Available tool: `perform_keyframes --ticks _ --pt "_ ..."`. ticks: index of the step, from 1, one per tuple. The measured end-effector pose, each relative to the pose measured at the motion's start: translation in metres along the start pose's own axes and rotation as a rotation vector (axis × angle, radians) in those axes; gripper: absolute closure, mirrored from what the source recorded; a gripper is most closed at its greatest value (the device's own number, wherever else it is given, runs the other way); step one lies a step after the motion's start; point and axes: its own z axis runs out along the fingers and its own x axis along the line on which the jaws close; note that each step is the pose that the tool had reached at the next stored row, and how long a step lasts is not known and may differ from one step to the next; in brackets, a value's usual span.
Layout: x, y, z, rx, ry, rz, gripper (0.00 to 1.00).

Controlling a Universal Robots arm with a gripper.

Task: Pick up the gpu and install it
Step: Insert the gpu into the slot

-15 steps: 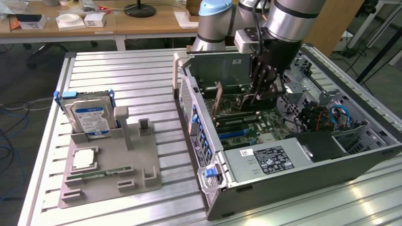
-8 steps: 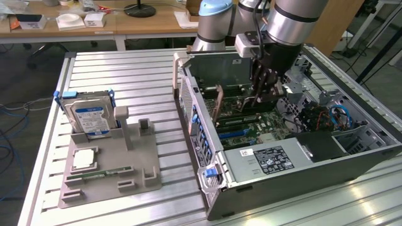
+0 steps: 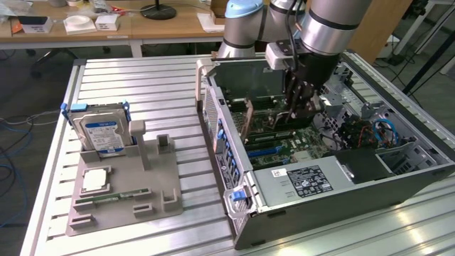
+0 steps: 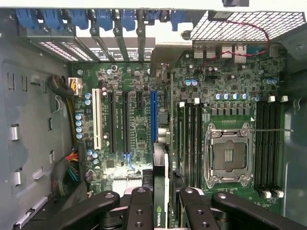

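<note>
Ribbed aluminium tabletop [image 3: 135, 96] carries one open grey desktop computer case [image 3: 334, 186] and, toward the exterior view's left, one grey plastic parts holder [image 3: 121, 186]; wooden desks with small white boxes stand behind, blurred and cut off by the frame.

One silver robot arm [image 3: 327, 26] reaches down into the case. Its black two-fingered gripper [image 4: 160, 201] is clamped on the thin dark rectangular gpu card [image 4: 160, 215], which stands on edge between the two inner fingers [image 4: 141, 206]. In the wrist view the card sits over the green motherboard [image 4: 192, 96], in line with the one blue expansion slot [image 4: 153, 115]; a small green logo shows on it, but most of its face is hidden by the fingers and cut off at the frame edge. Whether its lower edge touches the slot I cannot tell. In the exterior view the card [image 3: 284, 114] is a dark strip half hidden by the arm.

On the board I count one white slot [image 4: 95, 120], one empty silver processor socket [image 4: 229, 155], and a bundle of coloured cables [image 4: 69, 165] partly hidden in shadow.

The holder bears one upright silver hard drive with a blue-white label [image 3: 103, 130], one square silver processor chip [image 3: 96, 180] and one narrow green memory stick [image 3: 117, 196], small and hard to read.
</note>
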Motion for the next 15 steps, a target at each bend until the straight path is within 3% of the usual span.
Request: perform_keyframes --ticks 6,7,10,15 --pt "0.001 0.0014 0.0062 0.0001 0.0000 0.000 0.74" --pt "0.004 0.0063 0.0116 0.0001 -0.0001 0.000 0.74" --pt "0.007 0.0098 0.0255 0.0001 -0.0001 0.000 0.74" --pt "0.008 0.0122 0.0331 0.0000 0.0000 0.000 0.74"
